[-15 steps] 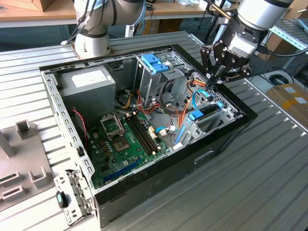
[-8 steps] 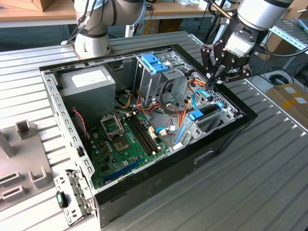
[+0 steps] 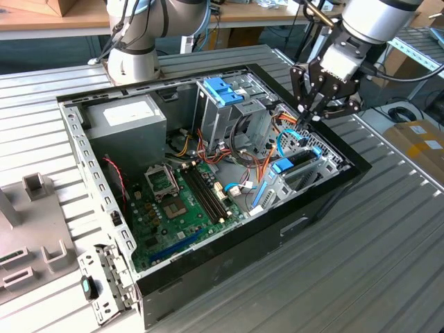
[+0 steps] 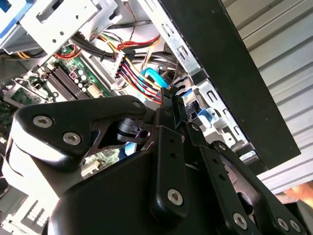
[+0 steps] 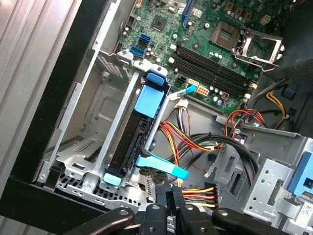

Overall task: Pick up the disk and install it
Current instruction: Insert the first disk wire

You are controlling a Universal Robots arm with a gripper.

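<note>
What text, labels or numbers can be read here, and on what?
No text is legible.
White label on the grey power supply box: print too small to read.
Yellow labels on the cardboard box: blurred.
Markings on the motherboard: too small to read.

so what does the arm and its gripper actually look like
The arm has rounded silver-grey joint housings with light blue caps and a black cable running alongside. The gripper is black, built from flat linkage bars joined by silver round-headed screws, tapering to slim fingers, on a pale grey wrist block. Its black links show close up in both wrist views.
</note>
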